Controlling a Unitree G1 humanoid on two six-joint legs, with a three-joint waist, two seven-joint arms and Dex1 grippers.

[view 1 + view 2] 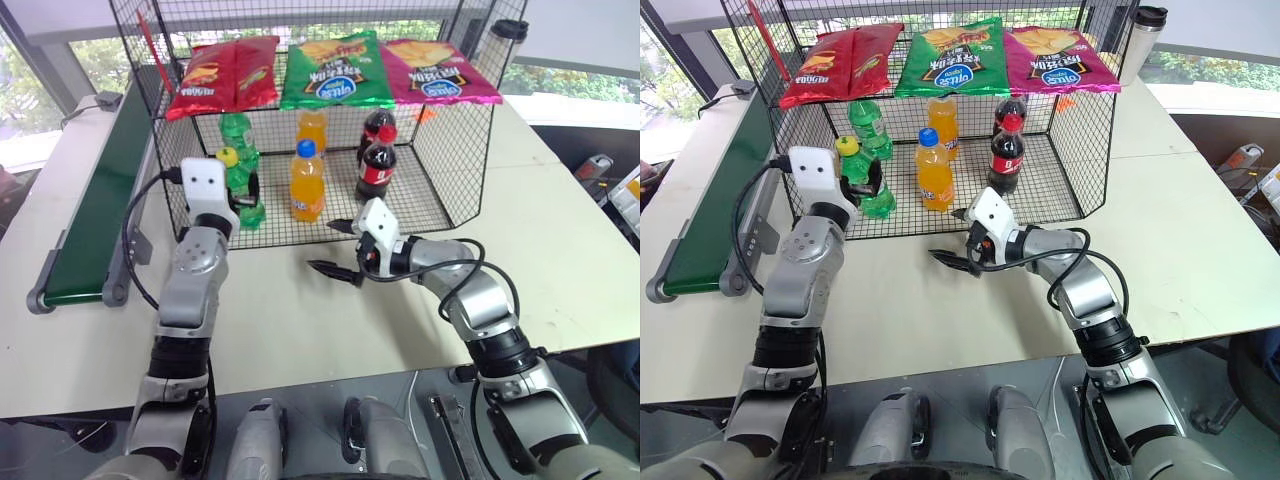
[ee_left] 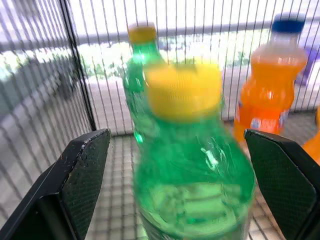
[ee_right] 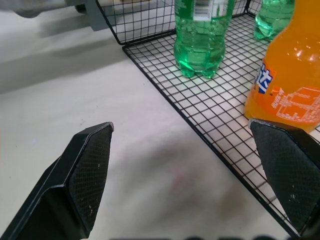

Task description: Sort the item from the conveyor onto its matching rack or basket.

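Observation:
The item, a clear green bottle (image 1: pixel 245 190) with a yellow cap (image 2: pixel 183 90), stands upright on the grid floor at the front left of the black wire basket (image 1: pixel 462 150). My left gripper (image 2: pixel 177 137) is open around its upper part, one black finger (image 2: pixel 82 170) on each side with a gap to the plastic. The dark green conveyor (image 1: pixel 100 200) runs along the table's left side with nothing on the stretch in view. My right gripper (image 1: pixel 325 248) stands open just above the table in front of the basket's front edge, nothing between its fingers.
In the basket stand a second green bottle (image 1: pixel 237 130), two orange sodas (image 1: pixel 306 182), and two cola bottles (image 1: pixel 377 165). Chip bags (image 1: pixel 335 68) lie on the sloped rack above. A tumbler (image 1: pixel 508 35) stands at the back right. Bare table spreads right of the basket.

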